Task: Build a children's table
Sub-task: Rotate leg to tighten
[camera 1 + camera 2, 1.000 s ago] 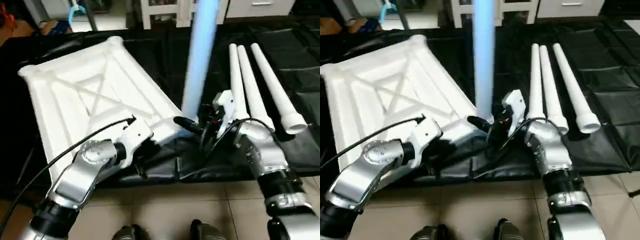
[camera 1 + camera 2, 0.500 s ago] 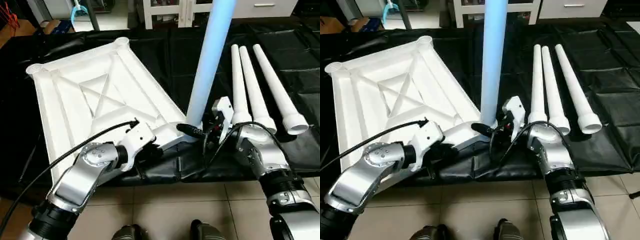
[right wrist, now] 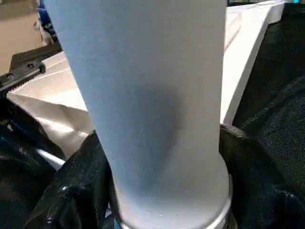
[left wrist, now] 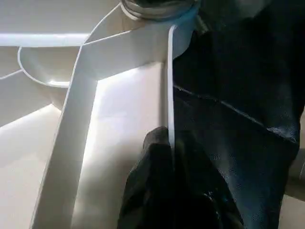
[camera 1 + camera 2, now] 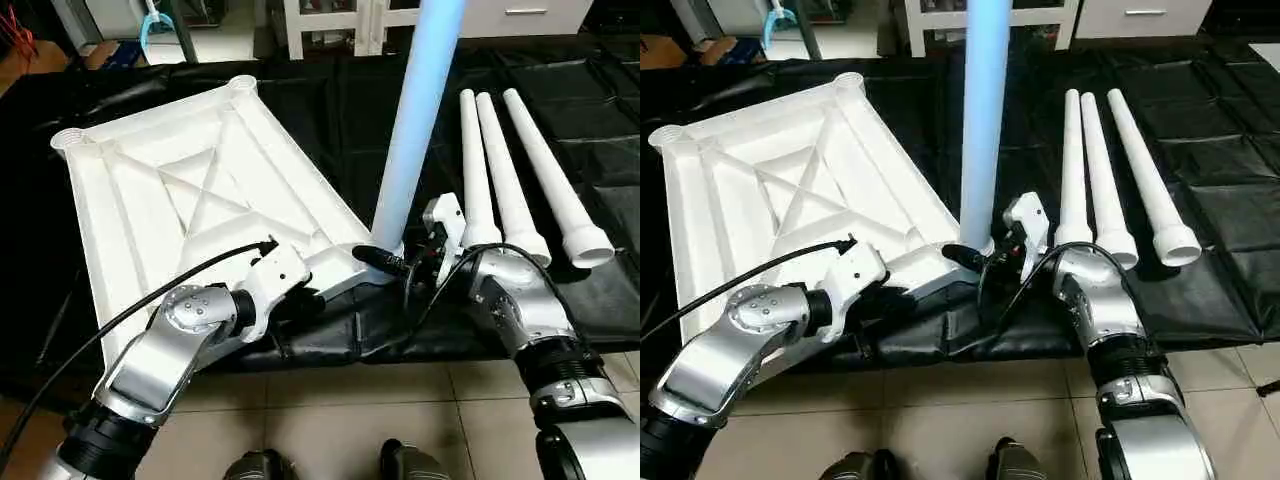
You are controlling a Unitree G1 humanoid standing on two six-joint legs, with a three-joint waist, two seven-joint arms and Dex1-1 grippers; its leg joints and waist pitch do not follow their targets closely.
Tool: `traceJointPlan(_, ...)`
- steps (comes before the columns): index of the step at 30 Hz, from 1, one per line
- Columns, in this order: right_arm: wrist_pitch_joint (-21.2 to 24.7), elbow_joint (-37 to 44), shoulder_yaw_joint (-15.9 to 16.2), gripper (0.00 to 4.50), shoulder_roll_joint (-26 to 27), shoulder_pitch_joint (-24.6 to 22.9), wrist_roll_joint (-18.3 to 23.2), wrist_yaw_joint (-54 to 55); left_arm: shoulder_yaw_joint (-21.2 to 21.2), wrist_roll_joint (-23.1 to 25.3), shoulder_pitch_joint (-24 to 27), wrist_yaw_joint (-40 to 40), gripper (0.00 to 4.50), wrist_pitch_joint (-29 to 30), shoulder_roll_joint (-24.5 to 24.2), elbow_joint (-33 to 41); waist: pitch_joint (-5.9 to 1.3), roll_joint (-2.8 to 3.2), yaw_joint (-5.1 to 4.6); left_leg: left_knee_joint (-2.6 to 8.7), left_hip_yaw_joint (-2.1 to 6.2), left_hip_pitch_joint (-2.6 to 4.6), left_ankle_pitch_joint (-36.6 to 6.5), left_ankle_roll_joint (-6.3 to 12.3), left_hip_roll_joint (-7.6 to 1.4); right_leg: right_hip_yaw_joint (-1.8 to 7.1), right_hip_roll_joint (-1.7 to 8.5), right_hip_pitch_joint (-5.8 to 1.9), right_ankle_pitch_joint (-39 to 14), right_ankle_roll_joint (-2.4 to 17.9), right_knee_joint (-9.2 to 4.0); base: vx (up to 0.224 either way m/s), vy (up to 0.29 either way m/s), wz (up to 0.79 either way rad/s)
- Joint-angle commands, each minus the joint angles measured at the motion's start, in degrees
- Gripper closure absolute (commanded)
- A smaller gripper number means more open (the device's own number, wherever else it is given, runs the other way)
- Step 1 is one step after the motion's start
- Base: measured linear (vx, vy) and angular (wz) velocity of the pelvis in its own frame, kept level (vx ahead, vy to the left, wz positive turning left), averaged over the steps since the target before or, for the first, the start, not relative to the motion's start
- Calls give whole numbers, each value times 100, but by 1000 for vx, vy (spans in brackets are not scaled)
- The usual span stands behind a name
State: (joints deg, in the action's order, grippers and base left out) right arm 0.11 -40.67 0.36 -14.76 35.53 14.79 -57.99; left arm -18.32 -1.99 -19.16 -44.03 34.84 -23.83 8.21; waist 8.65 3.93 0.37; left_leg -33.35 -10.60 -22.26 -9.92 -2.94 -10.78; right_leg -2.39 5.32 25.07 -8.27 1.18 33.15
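Both forearms are silver metal with round joints; each wrist has a white housing, black ribbed collars sit lower, and thin black cables run along them

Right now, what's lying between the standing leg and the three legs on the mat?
In the right eye view, the right pincer and its white wrist block reach in there, gripping the standing leg; otherwise only black mat separates it from the three loose legs.

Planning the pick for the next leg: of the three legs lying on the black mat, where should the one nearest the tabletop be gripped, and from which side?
Probably mid-shaft, from above. The nearest loose leg lies flat on the black mat, close beside its neighbour, so fingers fit poorly between them; its free side faces the tabletop. The flared near end is wider and sits by the right gripper.
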Motion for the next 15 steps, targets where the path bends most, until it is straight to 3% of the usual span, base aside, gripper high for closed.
traceJointPlan(1, -15, -10, -164, 178, 147, -56, 28, 573, -237, 41, 27, -11, 450, 117, 49, -115, -430, -87, 10, 365, 29, 89, -907, 807, -163, 137, 205, -328, -1313, 1584, -297, 0, 0, 0)
traceJointPlan(7, 39, 87, -185, 178, 477, -310, -128, 1351, -247, 124, -147, 231, 450, 206, 266, -287, -389, -81, -17, 416, 35, 105, -1286, 535, -163, 139, 205, -293, -1868, 1350, -363, 0, 0, 0)
traceJointPlan(8, -65, 61, -105, 178, 597, -399, -327, 1726, -243, 203, -256, 426, 450, 255, 407, -414, -390, -81, -22, 421, 45, 88, -1302, 499, -162, 133, 207, -306, -1911, 1316, -358, 0, 0, 0)
traceJointPlan(10, -132, 21, -54, 178, 728, -444, -504, 2086, -249, 277, -357, 609, 450, 300, 535, -546, -374, -75, -22, 437, 34, 130, -1507, 374, -158, 145, 203, -257, -2164, 1205, -405, 0, 0, 0)
traceJointPlan(15, -271, -168, 98, 179, 1189, -471, -1159, 3760, -100, 533, -653, 1415, 450, 438, 1051, -1015, -329, -77, -46, 479, 53, 144, -2003, 122, -129, 138, 209, -206, -2882, 868, -491, 0, 0, 0)
